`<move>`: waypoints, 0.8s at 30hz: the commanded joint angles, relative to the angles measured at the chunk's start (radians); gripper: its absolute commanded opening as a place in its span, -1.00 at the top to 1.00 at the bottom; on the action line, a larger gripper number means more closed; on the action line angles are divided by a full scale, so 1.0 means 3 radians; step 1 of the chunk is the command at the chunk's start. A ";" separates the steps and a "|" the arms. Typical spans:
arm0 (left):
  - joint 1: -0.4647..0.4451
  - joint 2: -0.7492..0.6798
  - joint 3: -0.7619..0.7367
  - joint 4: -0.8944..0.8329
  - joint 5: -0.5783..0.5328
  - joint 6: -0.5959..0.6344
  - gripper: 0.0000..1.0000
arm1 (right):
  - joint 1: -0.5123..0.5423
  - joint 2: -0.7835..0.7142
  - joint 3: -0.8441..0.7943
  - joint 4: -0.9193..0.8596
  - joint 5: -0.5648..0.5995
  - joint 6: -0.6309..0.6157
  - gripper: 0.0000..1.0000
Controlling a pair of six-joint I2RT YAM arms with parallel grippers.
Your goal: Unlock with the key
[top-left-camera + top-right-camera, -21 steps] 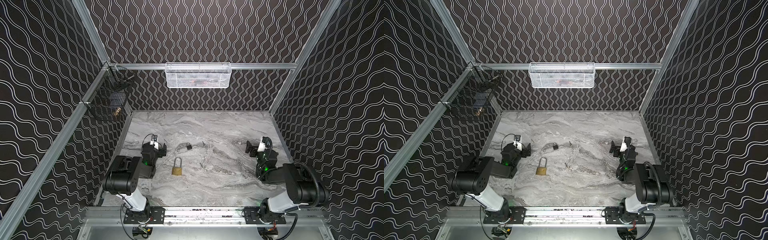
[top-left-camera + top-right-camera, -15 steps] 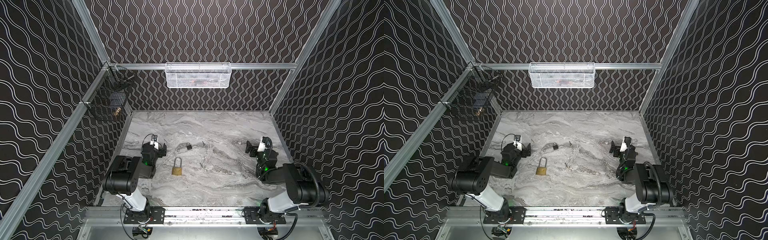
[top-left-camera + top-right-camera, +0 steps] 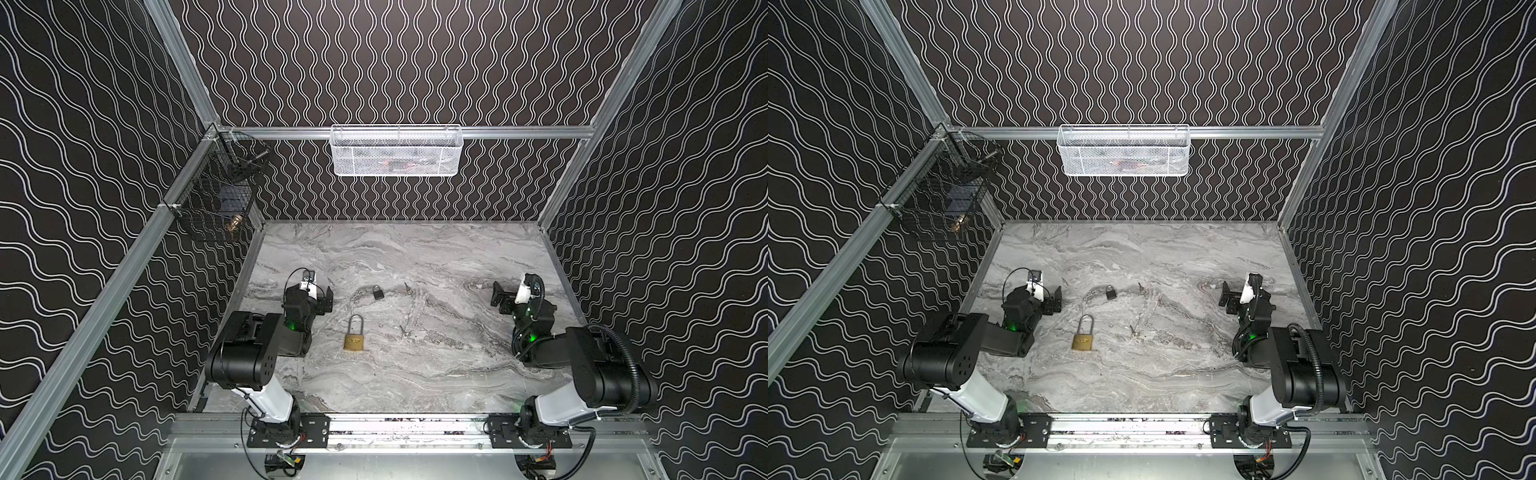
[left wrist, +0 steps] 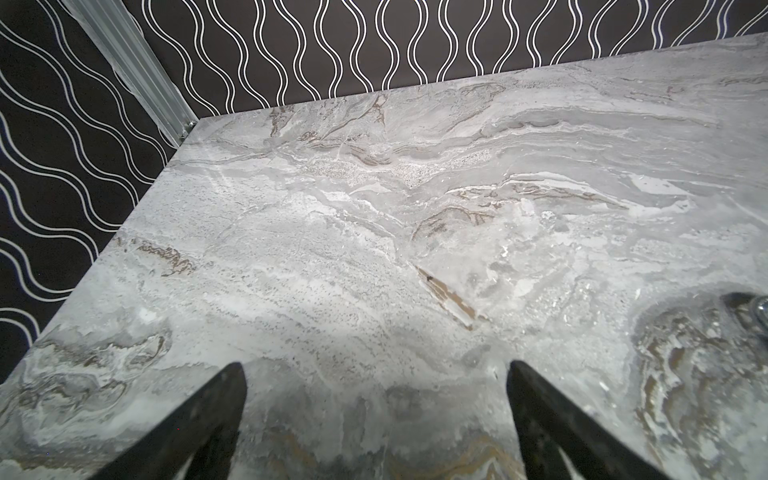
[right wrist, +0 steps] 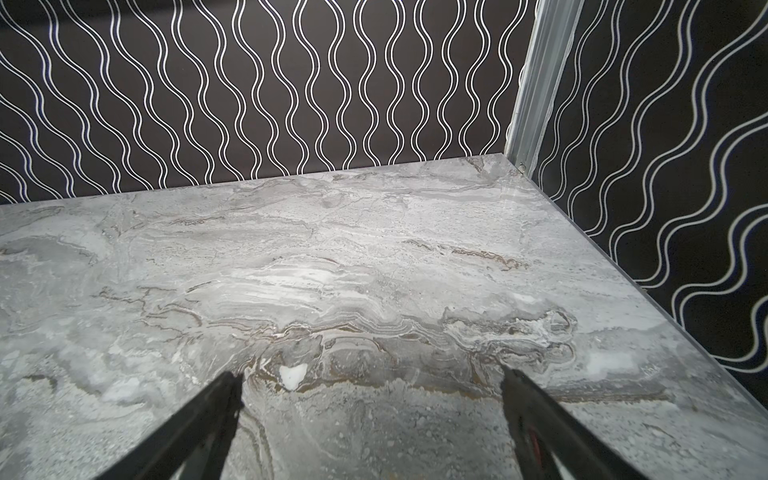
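Even, fairly bright light from overhead falls on the marble tabletop [image 3: 415, 374], while the dark walls stay dim. Both wrist views are soft and bend at the edges, with pale glare on the stone just ahead of each gripper.

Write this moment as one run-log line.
left gripper: open, empty | right gripper: open, empty | brass padlock: on table, untouched

The desk [image 3: 457, 257] was grey marble with white and brown veins. The walls [image 3: 395, 62] were black with white wavy lines. The padlock [image 3: 354, 343] was brass-gold and silver, and the mesh basket [image 3: 353, 162] white.
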State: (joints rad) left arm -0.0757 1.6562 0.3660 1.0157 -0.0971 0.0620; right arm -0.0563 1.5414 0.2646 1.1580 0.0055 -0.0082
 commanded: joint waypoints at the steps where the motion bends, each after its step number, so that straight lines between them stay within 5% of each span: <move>1: 0.0001 0.0007 0.0009 0.0058 -0.0016 0.0050 -0.98 | -0.0002 -0.0001 0.0006 0.0064 -0.0013 0.0007 -0.99; 24: 0.0025 0.0012 0.0026 0.0023 0.0053 0.0036 -0.98 | -0.0012 0.0001 0.0008 0.0062 -0.0024 -0.0008 -0.99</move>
State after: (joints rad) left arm -0.0727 1.6562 0.3660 1.0157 -0.0963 0.0620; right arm -0.0601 1.5414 0.2646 1.1580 0.0021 -0.0082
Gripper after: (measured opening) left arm 0.990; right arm 0.993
